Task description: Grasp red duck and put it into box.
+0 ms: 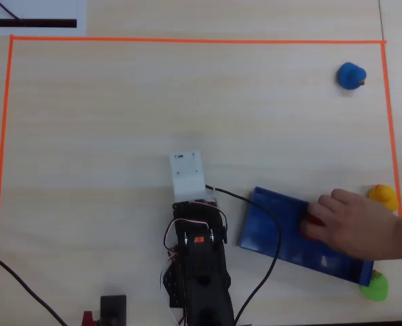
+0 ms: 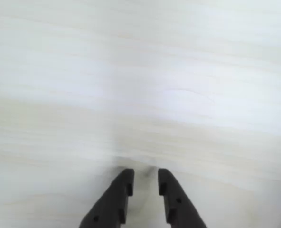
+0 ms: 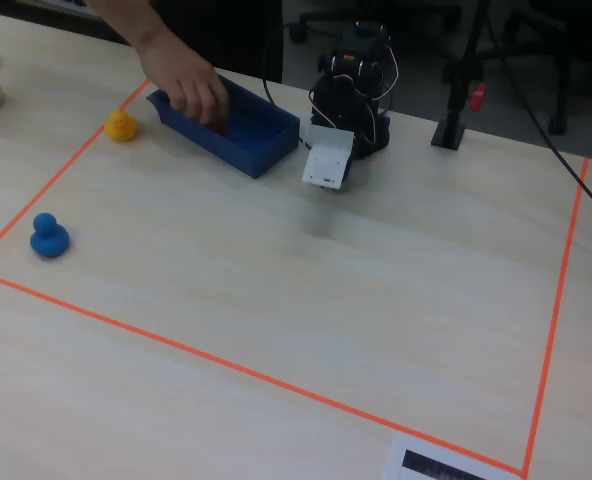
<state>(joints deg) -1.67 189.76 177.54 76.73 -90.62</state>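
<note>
Your arm sits folded back, and its fingers are a little apart over the bare worktop, holding nothing. A person's hand reaches into the blue box and covers most of the red duck, which is inside it

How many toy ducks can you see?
4: blue duck far from the box; yellow duck and green duck beside it; red duck inside, mostly hidden under a hand.
</note>
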